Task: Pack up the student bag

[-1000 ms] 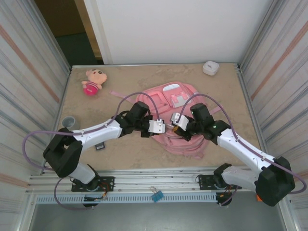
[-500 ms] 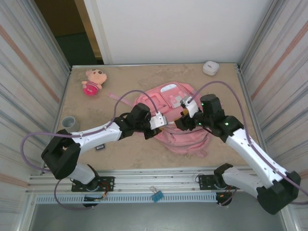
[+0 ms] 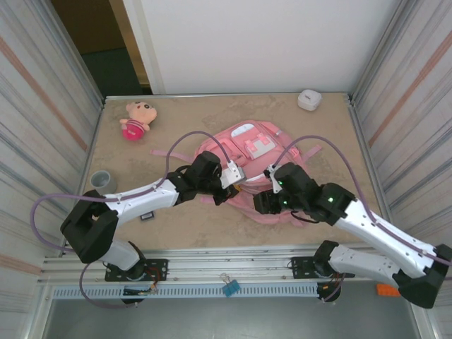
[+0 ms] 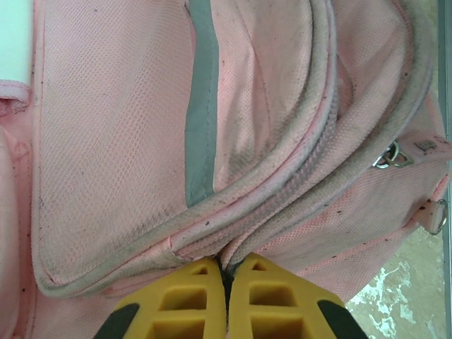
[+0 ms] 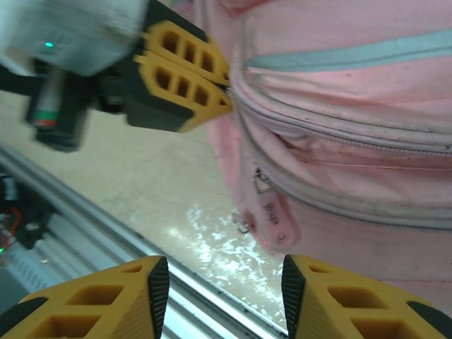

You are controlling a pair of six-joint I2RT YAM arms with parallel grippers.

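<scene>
The student bag (image 3: pixel 248 147) lies on the beige worktop (image 3: pixel 198 113), a little right of centre in the overhead view, with its front pockets facing up and a pink strap trailing toward the left. It is the largest thing on the surface.

The left gripper (image 3: pixel 235 188) reaches in from the lower left and meets the bag's lower left edge. In the left wrist view the left gripper (image 4: pixel 226 275) has its yellow fingers pressed together with barely a slit between them. They sit right at a fold of the student bag (image 4: pixel 120 141), where two zipped seams converge, and they seem to pinch that fabric. The right wrist view shows the same left gripper (image 5: pixel 224 90) at upper left, its tips touching the side of the student bag (image 5: pixel 339 113).

The right gripper (image 3: pixel 263 203) hovers at the bag's lower edge. Seen from its own wrist, the right gripper (image 5: pixel 224 282) is spread moderately wide and holds nothing. A pink zip pull (image 5: pixel 272 209) hangs from the bag just above the gap.

A plush doll (image 3: pixel 135 119) lies at upper left. A small white case (image 3: pixel 308 99) sits at the top right edge. A grey cup rests at far left.
</scene>
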